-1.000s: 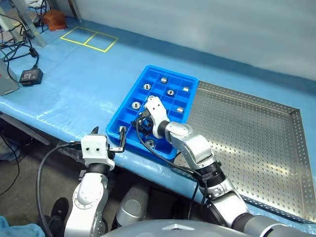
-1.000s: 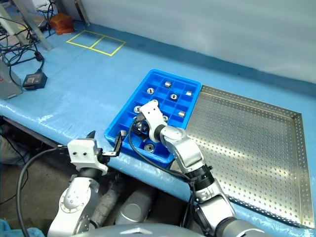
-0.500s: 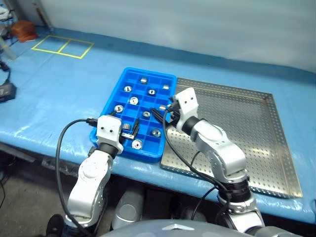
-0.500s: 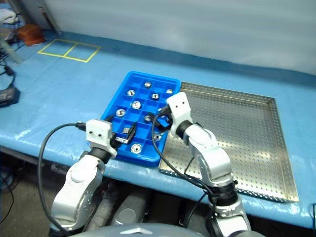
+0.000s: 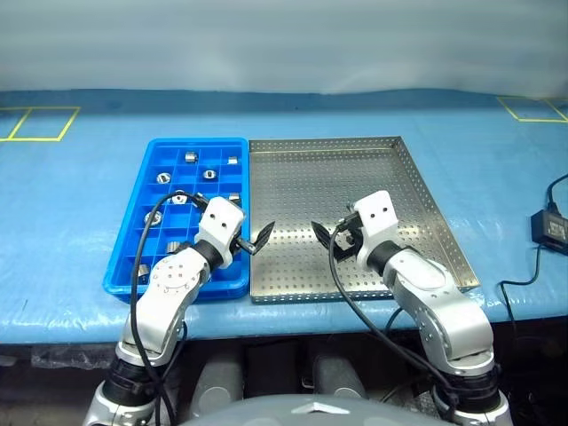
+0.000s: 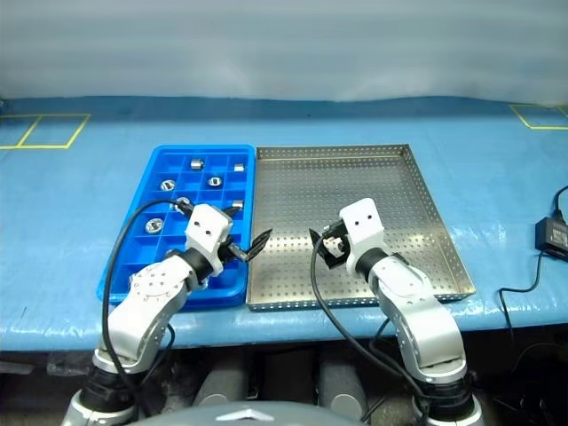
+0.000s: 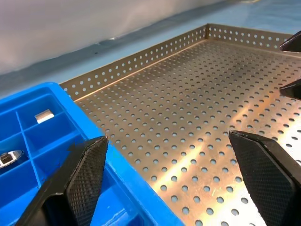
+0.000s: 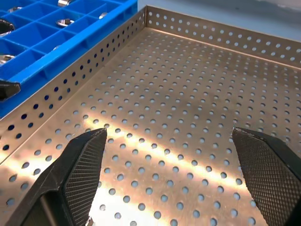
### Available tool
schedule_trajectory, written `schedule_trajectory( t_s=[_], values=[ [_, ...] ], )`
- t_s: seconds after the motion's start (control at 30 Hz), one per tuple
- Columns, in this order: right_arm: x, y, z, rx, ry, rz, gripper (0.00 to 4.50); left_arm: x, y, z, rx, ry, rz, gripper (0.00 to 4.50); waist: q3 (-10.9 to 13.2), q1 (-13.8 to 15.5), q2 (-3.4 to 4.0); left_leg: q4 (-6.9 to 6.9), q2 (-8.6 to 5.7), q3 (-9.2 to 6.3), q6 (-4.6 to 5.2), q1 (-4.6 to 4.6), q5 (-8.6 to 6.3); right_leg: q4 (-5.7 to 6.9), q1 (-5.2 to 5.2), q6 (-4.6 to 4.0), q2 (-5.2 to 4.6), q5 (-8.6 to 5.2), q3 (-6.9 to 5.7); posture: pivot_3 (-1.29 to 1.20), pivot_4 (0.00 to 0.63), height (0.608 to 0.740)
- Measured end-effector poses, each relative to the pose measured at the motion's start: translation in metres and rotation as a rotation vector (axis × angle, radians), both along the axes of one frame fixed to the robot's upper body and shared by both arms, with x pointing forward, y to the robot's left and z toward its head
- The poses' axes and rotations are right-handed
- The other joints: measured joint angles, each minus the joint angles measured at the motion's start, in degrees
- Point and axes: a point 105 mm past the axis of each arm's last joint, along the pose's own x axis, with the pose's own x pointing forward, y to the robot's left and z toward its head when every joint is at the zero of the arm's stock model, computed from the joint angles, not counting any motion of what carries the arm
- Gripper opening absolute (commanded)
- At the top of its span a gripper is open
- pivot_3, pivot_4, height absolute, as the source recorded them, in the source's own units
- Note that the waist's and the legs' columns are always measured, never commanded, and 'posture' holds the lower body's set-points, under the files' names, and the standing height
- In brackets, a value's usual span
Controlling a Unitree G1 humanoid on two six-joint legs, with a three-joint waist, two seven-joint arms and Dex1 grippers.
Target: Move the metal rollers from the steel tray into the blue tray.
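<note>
The blue tray (image 5: 125, 266) lies on the left, with several metal rollers (image 5: 190, 157) in its cells. Beside it on the right sits the steel tray (image 5: 417, 191), and what I see of its perforated floor is bare. My left gripper (image 5: 253, 238) is open and empty, hovering at the blue tray's near right corner with one fingertip over the steel tray's edge. My right gripper (image 5: 328, 232) is also open and empty, low over the steel tray's near part and facing the left one. In the left wrist view a roller (image 7: 44, 115) rests in a blue cell.
The trays rest on a pale blue table cover (image 5: 71, 195). A black box with a cable (image 5: 550, 226) lies at the right. Yellow tape marks (image 5: 35, 120) sit at the far left and far right. The table's front edge runs just below both trays.
The view has swung right. My right gripper moved off the blue tray to over the steel tray. My left gripper moved from the table's front edge to the blue tray's near right corner.
</note>
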Motion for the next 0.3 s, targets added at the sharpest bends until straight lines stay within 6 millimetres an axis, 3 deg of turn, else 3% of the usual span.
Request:
schedule_trajectory(
  t_s=[0.3],
  values=[
    [-0.0067,0.0044,-0.0065,-0.020,0.021,0.022,4.47,-0.0039,0.0060,-0.0099,-0.021,0.043,0.040,4.50,0.0,0.9,-0.08,-0.01,0.25,0.11,0.02,0.04,-0.02,-0.03,-0.02,0.04,-0.05,0.02,0.15,0.08,0.150,0.740]
  ],
)
